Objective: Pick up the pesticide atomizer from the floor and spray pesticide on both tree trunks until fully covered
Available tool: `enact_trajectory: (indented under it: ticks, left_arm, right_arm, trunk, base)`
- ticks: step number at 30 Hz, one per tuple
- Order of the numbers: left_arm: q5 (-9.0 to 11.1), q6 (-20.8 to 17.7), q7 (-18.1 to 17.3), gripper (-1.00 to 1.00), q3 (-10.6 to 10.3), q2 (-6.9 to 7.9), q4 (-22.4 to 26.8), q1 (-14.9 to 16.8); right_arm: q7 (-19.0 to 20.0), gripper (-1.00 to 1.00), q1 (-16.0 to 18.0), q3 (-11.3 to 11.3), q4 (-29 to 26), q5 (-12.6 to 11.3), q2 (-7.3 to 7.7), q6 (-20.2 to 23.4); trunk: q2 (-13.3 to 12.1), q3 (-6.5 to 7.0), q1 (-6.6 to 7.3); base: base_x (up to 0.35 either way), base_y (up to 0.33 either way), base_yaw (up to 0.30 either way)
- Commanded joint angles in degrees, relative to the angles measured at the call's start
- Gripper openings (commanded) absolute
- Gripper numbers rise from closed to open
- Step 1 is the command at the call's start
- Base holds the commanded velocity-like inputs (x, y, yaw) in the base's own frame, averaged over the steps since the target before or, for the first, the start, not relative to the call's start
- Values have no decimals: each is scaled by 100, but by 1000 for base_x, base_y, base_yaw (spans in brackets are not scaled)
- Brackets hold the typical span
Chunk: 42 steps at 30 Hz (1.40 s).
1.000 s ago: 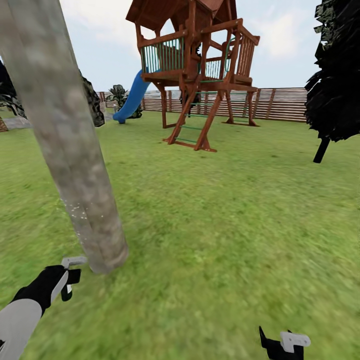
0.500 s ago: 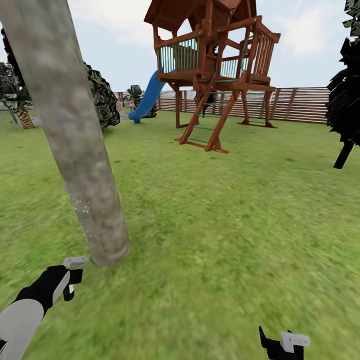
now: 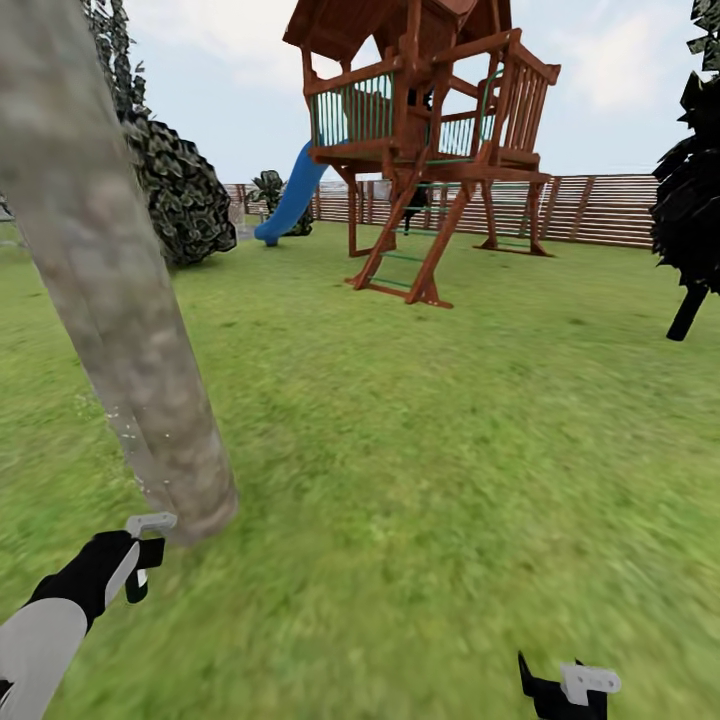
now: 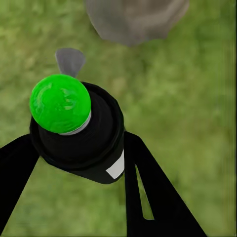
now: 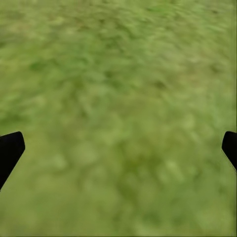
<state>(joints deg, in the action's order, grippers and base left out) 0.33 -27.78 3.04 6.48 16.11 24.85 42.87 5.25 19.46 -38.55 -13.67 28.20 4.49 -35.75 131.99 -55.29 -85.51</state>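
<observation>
The tree trunk rises from the lawn at the near left, with the left pincer just before its base, holding the atomizer. The right pincer sits at the near right. Behind, mid-lawn, stands a play tower with a slide to its left; the fence runs behind both.

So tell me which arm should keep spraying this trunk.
Left. The left gripper holds the pesticide atomizer right by the tree trunk, where pesticide specks show. The right gripper is open over grass, holding nothing.
</observation>
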Motion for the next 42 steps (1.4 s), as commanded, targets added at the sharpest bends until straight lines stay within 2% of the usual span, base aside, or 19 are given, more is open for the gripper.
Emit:
enact_trajectory:
  ticks: [1,10,20,38,42]
  left_arm:
    - [2,-34,8,-100,20,-3,11,2]
    - [2,-31,4,-100,19,-12,11,2]
    - [2,-34,11,-100,20,-2,11,2]
    - [2,-35,13,-100,20,4,11,2]
    - [2,-41,13,-100,20,5,11,2]
  right_arm:
    - [55,100,5,-47,4,1,-1,-20]
    - [55,100,5,-49,4,1,-1,-20]
    - [55,100,5,-47,4,1,-1,-20]
    - [55,100,5,-48,4,1,-1,-20]
    - [55,100,5,-51,4,1,21,-20]
  trunk:
    - [2,-5,-1]
    - [2,-5,-1]
    - [2,-5,-1]
    - [2,-5,-1]
    - [2,-5,-1]
  base:
    - [241,-183,180]
    - [176,-221,265]
    - [8,-268,18]
    - [198,-226,269]
    - [168,-163,63]
